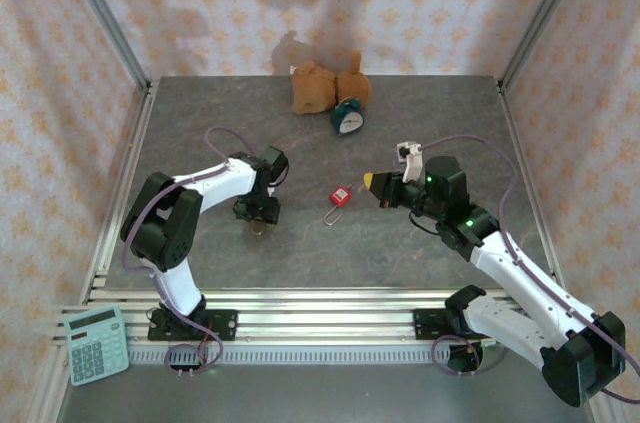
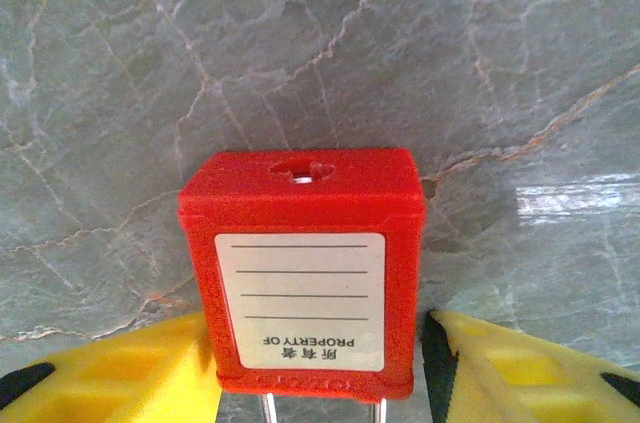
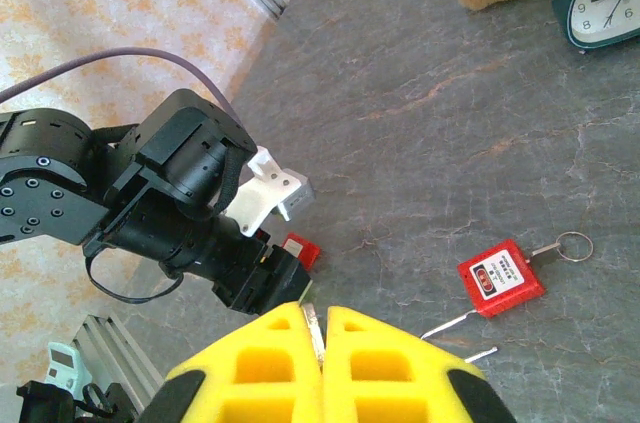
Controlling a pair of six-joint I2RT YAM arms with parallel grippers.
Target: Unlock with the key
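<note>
The right claw (image 3: 320, 321) is clenched on the key (image 3: 314, 331), a thin metal sliver poking out at its tip, up in the air over the table (image 1: 430, 123). Across the way, the left claw (image 2: 318, 358) is grasping a red lock (image 2: 305, 273) by its sides, with the keyhole (image 2: 300, 173) face free and turned away from the wrist. Those two are well apart, so by my reading the job now is the approach. To do it well, line the key up with the keyhole's axis first, then push straight in. Any tilt and that sliver will likely skate off the plastic or twist in the grip. The left arm should hold rigid. Watch the second lock (image 3: 500, 278), lying loose on the table between the arms. Pass above it, don't clip it.
</note>
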